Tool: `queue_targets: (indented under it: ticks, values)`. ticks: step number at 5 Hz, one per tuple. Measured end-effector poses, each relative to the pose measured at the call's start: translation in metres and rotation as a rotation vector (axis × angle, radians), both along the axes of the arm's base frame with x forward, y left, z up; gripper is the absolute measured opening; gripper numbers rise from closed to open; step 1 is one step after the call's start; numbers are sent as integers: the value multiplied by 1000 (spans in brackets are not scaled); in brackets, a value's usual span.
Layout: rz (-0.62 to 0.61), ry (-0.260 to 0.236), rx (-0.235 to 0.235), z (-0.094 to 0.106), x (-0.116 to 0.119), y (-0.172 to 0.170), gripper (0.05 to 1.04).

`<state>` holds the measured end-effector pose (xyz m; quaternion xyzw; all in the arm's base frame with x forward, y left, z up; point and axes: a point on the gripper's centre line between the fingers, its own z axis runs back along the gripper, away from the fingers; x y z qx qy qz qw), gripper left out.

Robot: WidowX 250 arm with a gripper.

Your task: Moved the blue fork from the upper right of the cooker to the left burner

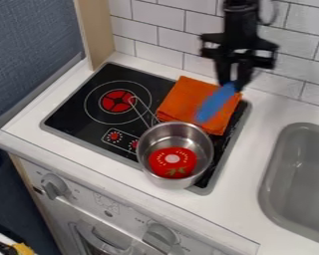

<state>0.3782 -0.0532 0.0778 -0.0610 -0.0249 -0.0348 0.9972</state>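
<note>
Blue fork (214, 105) pinched in my claw (233, 84) over the orange cloth (178, 98), I judge the grasp made; next, I must carry it across and release at the left burner (113, 101).

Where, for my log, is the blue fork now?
In the camera view, the blue fork is in the black hand, over the folded orange cloth on the black cooker's upper right.

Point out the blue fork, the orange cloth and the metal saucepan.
Blue fork (216, 103), camera view: middle of its visible length.
Orange cloth (180, 97), camera view: its left part.
Metal saucepan (175, 133), camera view: inner wall, far side.
</note>
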Motion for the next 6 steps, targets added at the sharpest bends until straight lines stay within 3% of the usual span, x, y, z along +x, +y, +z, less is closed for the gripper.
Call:
queue_targets:
  ticks: [1, 2, 3, 4, 5, 6]
  values:
    - [120, -2, 33, 11, -18, 54, 301]
    - [193, -43, 70, 22, -31, 94, 301]
    - [261, -73, 116, 18, -41, 146, 301]
    - [235, -80, 123, 10, -37, 172, 301]
    - [218, -35, 144, -11, -26, 192, 301]
    - [197, 31, 132, -36, -19, 196, 300]
